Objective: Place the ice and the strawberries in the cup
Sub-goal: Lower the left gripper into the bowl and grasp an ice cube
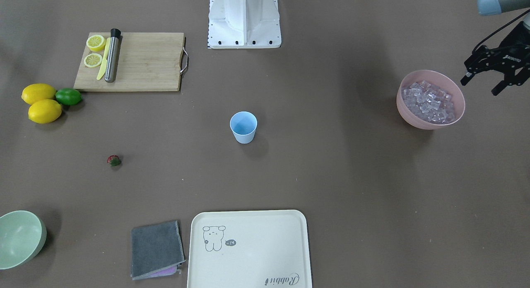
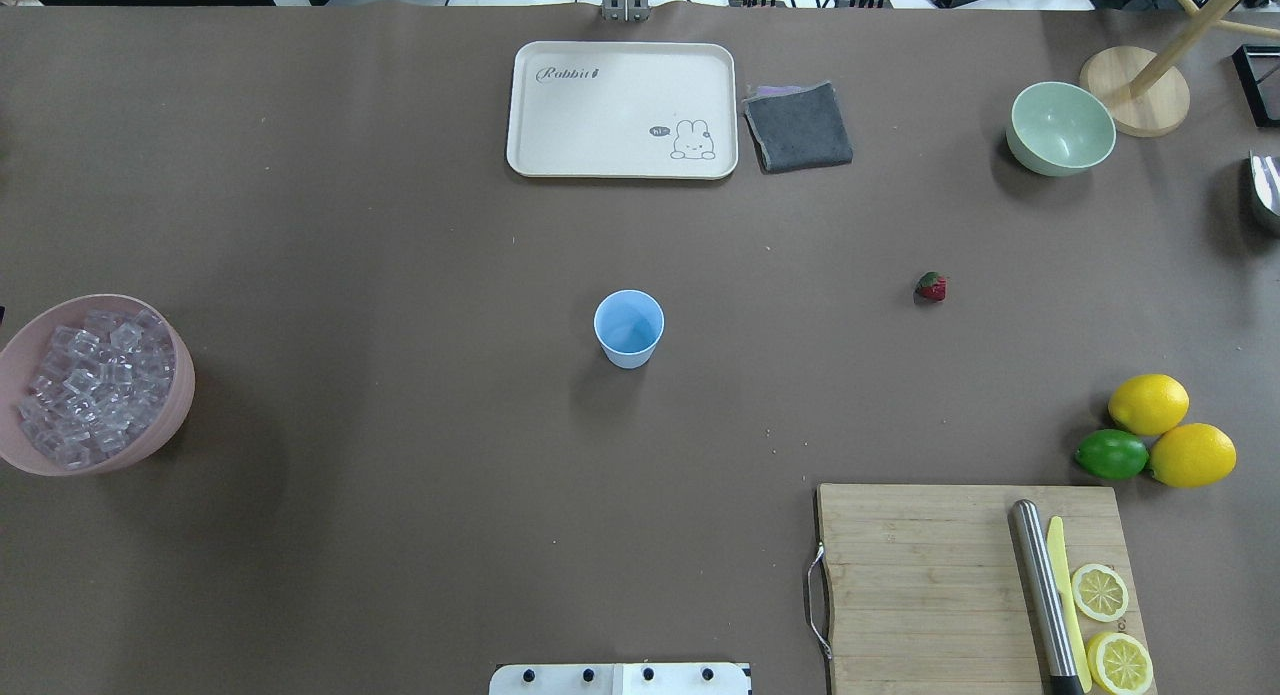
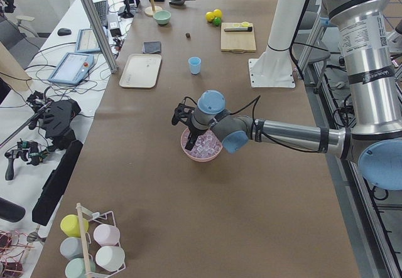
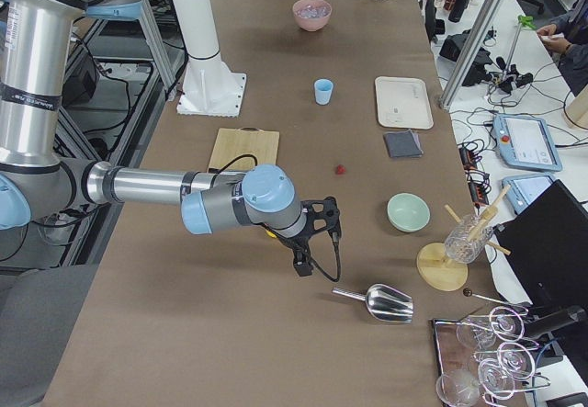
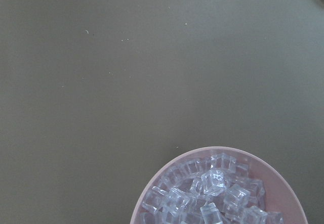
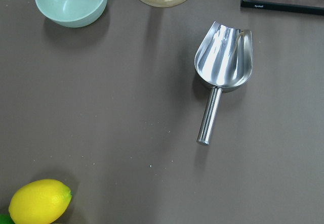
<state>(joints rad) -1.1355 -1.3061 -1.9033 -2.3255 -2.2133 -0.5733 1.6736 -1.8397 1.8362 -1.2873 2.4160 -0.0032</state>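
Nearest me the tray [image 1: 265, 238] lies beside a grey cloth [image 1: 156, 248]. Past it the strawberry [image 1: 114, 160] lies on the table, well apart from the cup [image 1: 243, 127], which stands upright mid-table. Off to one side, ice [image 1: 428, 101] fills the pink bowl [image 1: 414, 119]. The left gripper [image 1: 479, 87] hovers just beside its rim, fingers spread apart. At the far end the right gripper [image 4: 317, 253] hangs near the scoop [image 4: 386, 304]; its fingers are apart.

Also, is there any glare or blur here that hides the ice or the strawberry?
Left wrist view: dim, the ice slightly soft but readable. Overhead view: even light, the strawberry small yet clear. Right wrist view: bright glare on the metal scoop.
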